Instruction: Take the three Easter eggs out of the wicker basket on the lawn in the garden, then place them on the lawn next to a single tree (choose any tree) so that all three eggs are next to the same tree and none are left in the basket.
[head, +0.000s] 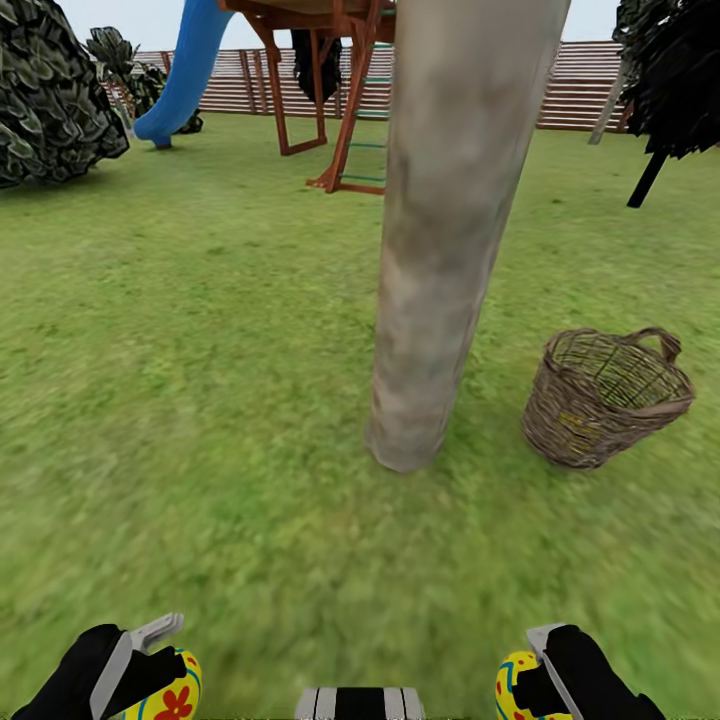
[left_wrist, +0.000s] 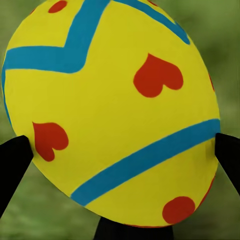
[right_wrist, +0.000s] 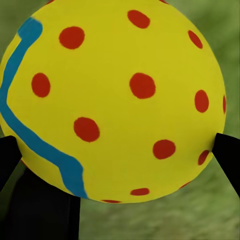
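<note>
Centre frame: tree trunk (head: 445, 230) on the lawn (head: 200, 400). Right of its base: wicker basket (head: 605, 398), tilted. Upper middle, behind: play tower (head: 330, 90), slide (head: 185, 75) left, fence (head: 590, 85) beyond.

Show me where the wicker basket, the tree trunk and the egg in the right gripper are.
wicker basket (head: 590, 425), head view, woven outer wall.
tree trunk (head: 440, 260), head view, mid bark.
red-dotted egg (right_wrist: 120, 115), right wrist view, shell's middle.
</note>
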